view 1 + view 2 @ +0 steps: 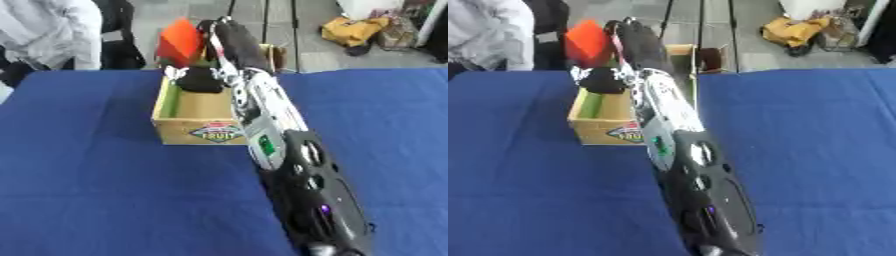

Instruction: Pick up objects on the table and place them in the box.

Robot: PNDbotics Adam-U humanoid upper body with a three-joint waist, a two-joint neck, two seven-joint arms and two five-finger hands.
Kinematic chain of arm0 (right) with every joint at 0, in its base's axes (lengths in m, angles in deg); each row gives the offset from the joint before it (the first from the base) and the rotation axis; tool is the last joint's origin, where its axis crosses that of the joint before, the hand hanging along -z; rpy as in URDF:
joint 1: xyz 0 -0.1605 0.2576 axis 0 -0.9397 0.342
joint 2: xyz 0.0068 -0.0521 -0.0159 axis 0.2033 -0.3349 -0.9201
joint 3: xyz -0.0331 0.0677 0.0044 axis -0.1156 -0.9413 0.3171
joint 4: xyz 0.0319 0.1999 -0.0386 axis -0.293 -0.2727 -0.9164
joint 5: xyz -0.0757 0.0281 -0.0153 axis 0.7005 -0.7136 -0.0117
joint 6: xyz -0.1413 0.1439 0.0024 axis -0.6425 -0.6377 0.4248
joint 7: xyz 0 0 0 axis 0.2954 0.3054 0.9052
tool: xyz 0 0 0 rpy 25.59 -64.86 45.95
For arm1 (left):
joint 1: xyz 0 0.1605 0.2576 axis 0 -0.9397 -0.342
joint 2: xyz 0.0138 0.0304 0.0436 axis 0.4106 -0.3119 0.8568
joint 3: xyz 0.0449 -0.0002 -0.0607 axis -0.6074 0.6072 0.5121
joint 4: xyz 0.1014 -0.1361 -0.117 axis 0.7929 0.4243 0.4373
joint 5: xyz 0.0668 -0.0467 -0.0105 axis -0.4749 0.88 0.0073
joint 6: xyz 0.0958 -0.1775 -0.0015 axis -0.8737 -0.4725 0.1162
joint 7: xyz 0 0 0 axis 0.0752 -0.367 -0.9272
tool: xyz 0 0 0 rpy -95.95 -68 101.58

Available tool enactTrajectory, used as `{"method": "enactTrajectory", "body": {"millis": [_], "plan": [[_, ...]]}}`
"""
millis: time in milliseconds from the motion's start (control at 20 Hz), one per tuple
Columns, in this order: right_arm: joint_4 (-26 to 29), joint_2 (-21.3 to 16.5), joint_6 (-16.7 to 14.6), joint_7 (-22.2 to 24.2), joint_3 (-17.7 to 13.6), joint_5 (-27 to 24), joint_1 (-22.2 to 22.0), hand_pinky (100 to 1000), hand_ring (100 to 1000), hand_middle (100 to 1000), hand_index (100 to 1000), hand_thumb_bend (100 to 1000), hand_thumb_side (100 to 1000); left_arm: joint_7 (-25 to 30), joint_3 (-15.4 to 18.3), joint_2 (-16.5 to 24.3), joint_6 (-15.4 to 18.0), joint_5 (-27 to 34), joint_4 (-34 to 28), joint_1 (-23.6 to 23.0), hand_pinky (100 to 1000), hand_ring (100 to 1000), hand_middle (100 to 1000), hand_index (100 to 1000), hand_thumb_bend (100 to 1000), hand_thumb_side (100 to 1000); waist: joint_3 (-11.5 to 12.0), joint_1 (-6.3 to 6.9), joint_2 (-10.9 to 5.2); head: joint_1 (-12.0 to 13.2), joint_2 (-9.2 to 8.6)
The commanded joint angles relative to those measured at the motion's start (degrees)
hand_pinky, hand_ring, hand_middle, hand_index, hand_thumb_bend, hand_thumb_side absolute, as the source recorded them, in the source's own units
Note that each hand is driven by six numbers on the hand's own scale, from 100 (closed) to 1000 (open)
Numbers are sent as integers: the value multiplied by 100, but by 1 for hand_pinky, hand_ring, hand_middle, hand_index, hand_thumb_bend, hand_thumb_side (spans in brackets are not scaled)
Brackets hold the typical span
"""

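Note:
A small cardboard box (199, 131) with a "FRUIT" label stands open on the blue table, its inner left wall green. My right arm reaches from the lower right over the box's right side. My right hand (229, 42) is black and hangs above the far end of the box. Its fingers look curled against an orange-red wedge-shaped object (179, 37), held in the air over the box's far left corner. The hand's black thumb with white joints is below it, above the box. My left hand does not show.
The blue cloth (79, 175) covers the table to the left and right of the box. A person in white (52, 30) stands past the far left edge beside a dark chair. A yellow bag (354, 29) lies on the floor at the far right.

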Motion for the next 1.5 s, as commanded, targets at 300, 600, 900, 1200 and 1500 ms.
{"method": "enactTrajectory", "body": {"millis": [300, 600, 900, 1200, 1500], "plan": [[-174, -65, 128, -350, -194, 490, 202, 100, 341, 369, 598, 329, 519, 25, -14, 56, 20, -13, -115, -15, 459, 570, 668, 936, 578, 976, 48, 18, -100, -52, -103], [-358, -65, 215, -454, -283, 739, 169, 100, 343, 372, 597, 311, 525, 33, -16, 47, 25, -19, -115, -13, 458, 569, 668, 936, 578, 975, 66, 18, -78, -83, -150], [-579, -42, 320, -464, -360, 1055, 112, 100, 345, 377, 596, 291, 531, 43, -20, 25, 40, -25, -115, -12, 455, 568, 667, 936, 580, 974, 87, 27, -39, -106, -191], [-812, 16, 424, -471, -438, 1427, 79, 100, 350, 384, 595, 264, 542, 63, -31, 14, 49, -27, -115, -8, 453, 568, 667, 936, 580, 973, 120, 24, -11, -141, -231], [-1002, 19, 618, -485, -582, 1786, 115, 100, 353, 392, 595, 241, 550, 82, -41, 12, 58, -33, -115, -8, 450, 567, 667, 937, 581, 972, 169, -3, 14, -184, -287]]}}
